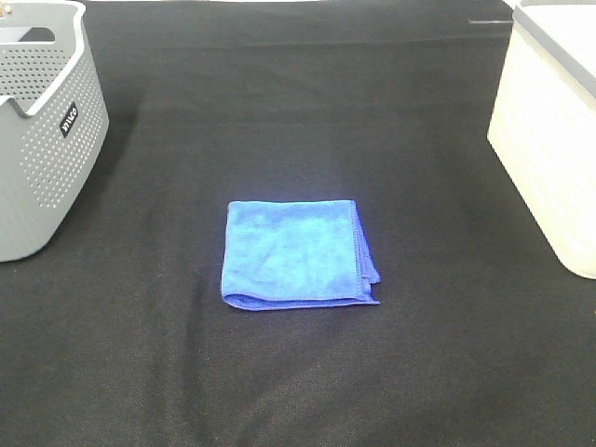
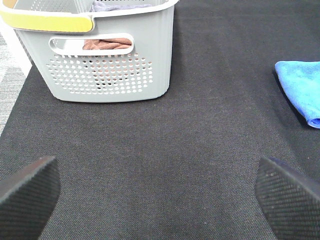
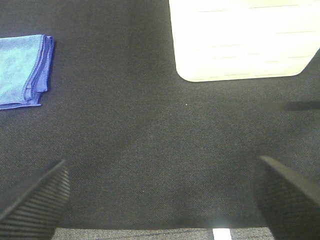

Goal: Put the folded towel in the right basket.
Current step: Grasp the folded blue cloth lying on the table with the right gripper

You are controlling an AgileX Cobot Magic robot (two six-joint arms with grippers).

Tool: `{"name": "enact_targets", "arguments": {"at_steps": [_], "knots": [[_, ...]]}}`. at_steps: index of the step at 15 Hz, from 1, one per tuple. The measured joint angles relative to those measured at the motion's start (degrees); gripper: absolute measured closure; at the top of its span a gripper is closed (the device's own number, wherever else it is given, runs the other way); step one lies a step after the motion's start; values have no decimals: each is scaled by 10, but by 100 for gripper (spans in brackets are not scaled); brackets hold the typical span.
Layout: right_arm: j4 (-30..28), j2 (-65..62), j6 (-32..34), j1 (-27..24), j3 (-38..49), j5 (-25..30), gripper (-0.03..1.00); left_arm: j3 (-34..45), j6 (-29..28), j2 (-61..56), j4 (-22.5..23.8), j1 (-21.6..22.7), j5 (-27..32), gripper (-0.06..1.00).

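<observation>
A folded blue towel point(image 1: 296, 253) lies flat on the black mat in the middle of the exterior view. It also shows at the edge of the left wrist view point(image 2: 300, 90) and of the right wrist view point(image 3: 22, 70). The right basket point(image 1: 549, 130) is cream-white and stands at the right edge; its wall shows in the right wrist view point(image 3: 240, 40). Neither arm shows in the exterior view. My left gripper point(image 2: 160, 200) is open and empty above bare mat. My right gripper point(image 3: 160, 200) is open and empty above bare mat, well apart from the towel.
A grey perforated basket point(image 1: 37, 130) stands at the left edge; in the left wrist view point(image 2: 105, 55) it holds brown and grey cloths. The black mat point(image 1: 298, 372) covers the table; its near edge shows in the right wrist view.
</observation>
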Motion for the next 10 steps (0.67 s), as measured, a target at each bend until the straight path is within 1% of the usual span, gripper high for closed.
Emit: {"name": "enact_targets", "arguments": {"at_steps": [10], "knots": [[0, 0, 0, 0, 0, 0, 0, 0, 0, 0, 0, 0, 0, -4]]}}
